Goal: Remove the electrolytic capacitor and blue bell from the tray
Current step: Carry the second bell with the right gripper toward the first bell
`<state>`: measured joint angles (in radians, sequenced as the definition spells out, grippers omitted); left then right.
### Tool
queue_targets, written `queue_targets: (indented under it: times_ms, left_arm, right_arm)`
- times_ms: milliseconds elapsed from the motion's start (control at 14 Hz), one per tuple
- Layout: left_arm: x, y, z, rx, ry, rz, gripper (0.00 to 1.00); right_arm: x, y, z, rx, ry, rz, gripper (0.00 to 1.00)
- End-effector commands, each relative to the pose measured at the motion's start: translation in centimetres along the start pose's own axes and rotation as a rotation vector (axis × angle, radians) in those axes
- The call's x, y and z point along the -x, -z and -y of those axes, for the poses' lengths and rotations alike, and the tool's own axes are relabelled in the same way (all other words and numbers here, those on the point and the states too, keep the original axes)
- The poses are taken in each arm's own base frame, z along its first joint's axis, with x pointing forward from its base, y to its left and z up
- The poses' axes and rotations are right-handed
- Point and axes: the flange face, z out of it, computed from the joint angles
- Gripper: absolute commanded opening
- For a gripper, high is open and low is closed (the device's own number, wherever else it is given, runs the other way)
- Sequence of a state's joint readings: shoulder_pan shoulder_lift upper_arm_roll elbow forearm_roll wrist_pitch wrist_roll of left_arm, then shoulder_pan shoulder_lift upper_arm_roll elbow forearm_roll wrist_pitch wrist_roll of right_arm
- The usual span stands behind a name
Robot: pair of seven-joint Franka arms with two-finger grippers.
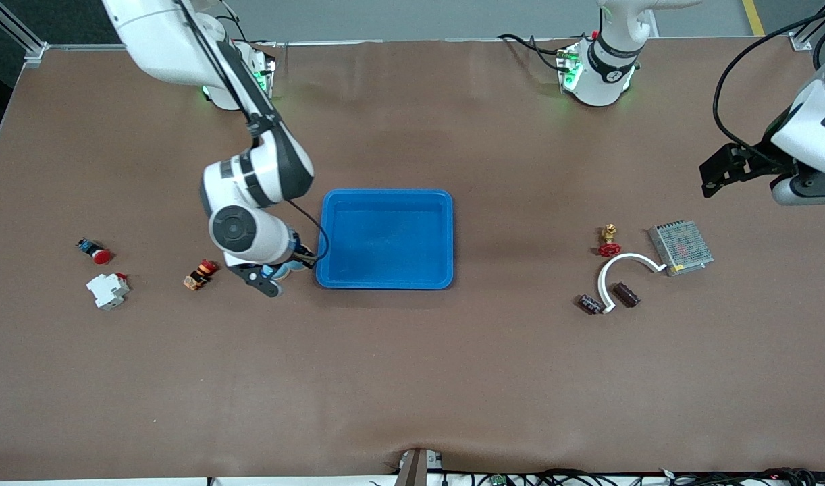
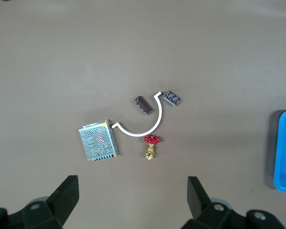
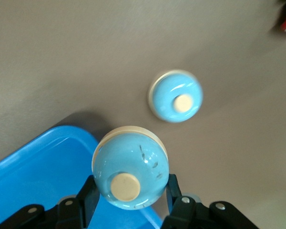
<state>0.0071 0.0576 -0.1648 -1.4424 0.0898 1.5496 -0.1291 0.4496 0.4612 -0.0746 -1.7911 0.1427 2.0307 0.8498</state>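
Brown table (image 1: 412, 378): right gripper (image 3: 128, 200) clamps blue bell (image 3: 129, 171).

Bare tray (image 1: 385, 237) floor, right claw (image 1: 277, 273) with blue bell (image 3: 130, 170) crowding its corner

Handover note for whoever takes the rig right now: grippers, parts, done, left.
Right gripper: shut on a blue bell, low, just outside the tray at its corner toward the right arm's end.
Left gripper: open, waiting high over the table's left-arm end.
Second blue bell lies on the table beside the held one.
Tray: no part shows inside it in the front view.
Two dark parts lie by a white curved strip; cannot tell if either is the capacitor.
Left: set the held bell down, release.
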Motion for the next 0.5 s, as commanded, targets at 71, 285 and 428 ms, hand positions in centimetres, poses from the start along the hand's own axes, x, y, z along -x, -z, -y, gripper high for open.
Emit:
queue_targets:
  times_ms: [71, 285, 428]
  left_arm:
    - [1.3, 0.5, 0.1, 0.01, -0.017, 0.007, 1.0]
    - [1.4, 0.5, 0.7, 0.008, -0.007, 0.016, 1.0]
    - [1.3, 0.4, 1.1, 0.009, -0.001, 0.018, 1.0]
  right_arm:
    - [0.9, 0.3, -5.3, -0.031, 0.113, 0.019, 0.0]
    - [2.7, -2.2, -7.5, -0.071, 0.146, -0.038, 0.0]
    - [3.3, -2.9, -7.9, -0.079, 0.154, -0.051, 0.0]
